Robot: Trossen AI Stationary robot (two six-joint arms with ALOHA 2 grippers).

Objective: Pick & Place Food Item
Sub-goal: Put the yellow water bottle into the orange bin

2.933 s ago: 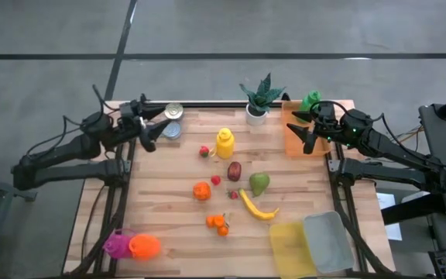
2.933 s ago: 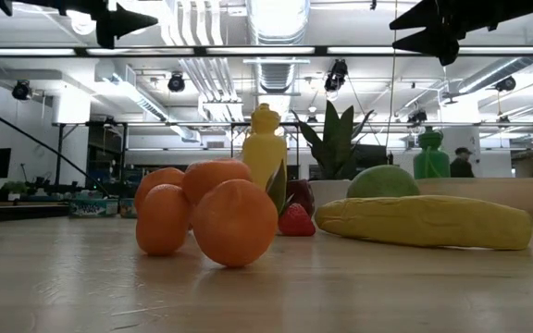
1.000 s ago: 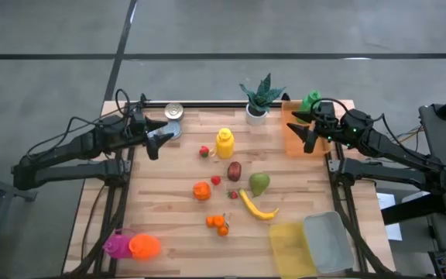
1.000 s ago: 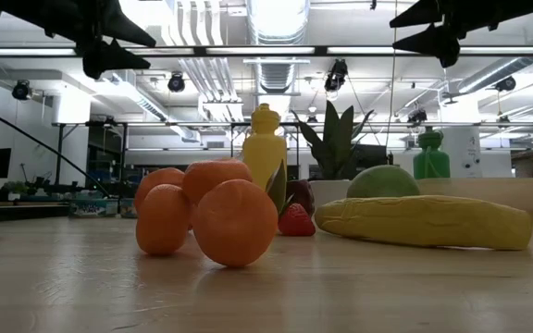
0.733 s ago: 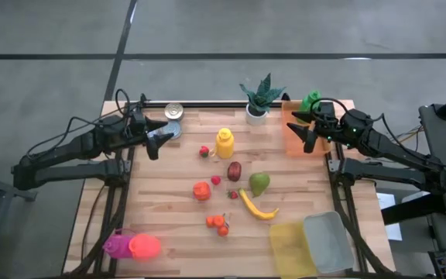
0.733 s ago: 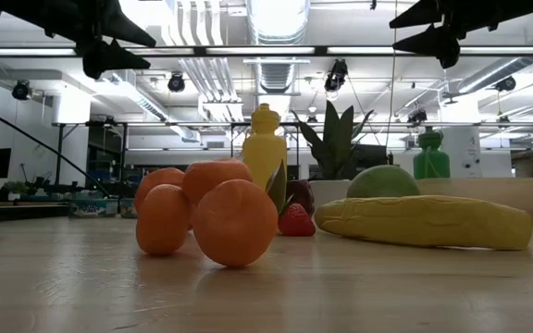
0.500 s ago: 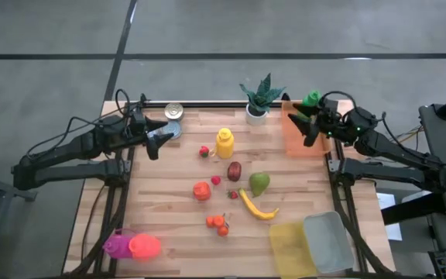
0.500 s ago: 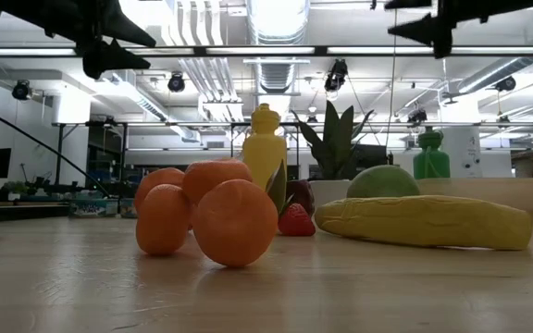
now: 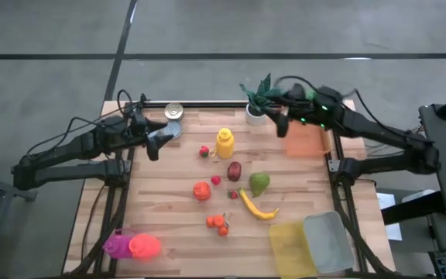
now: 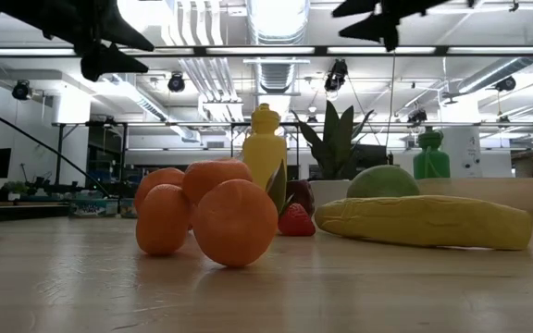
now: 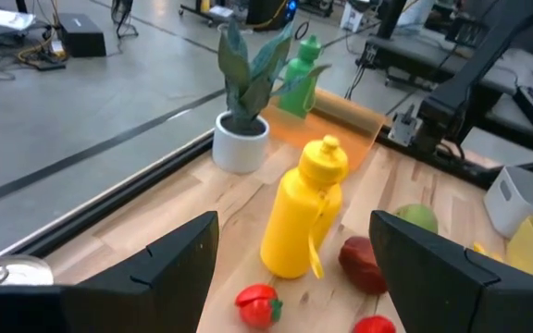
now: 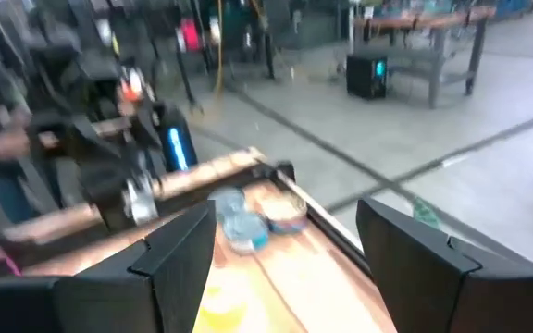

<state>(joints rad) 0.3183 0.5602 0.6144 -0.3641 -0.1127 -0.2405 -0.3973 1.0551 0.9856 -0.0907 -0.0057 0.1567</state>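
Look first at the right gripper (image 9: 279, 116): high up at the far edge, just beside the green spiky plant in a white pot (image 9: 258, 99). Jaws wide, nothing in them. Same for the left gripper (image 9: 155, 139): waiting at the far left, next to the round silver tin can (image 9: 173, 111), jaws wide and empty.

Hard to say yet which food to pick. Best guess: the long yellow curved banana (image 9: 258, 208), lying flat in the middle-right of the wooden table (image 9: 169, 201), just beside the green pear (image 9: 259, 184) and near the yellow tub (image 9: 293, 248) and the grey tub (image 9: 327, 240).

To do this step well:
- Bring the right gripper over the middle of the banana, not over an end.
- Keep clear of the plant and the tall yellow bottle (image 9: 224, 143) on the way.
- Turn the wrist so the jaws close across the thin way.
- Go down slowly, keep the jaws wide, and stay off the pear.

Long way of the banana: slanted, from the table's middle toward the near right corner, where the tubs are. Bent like a smile. Cannot tell which end has the stem.
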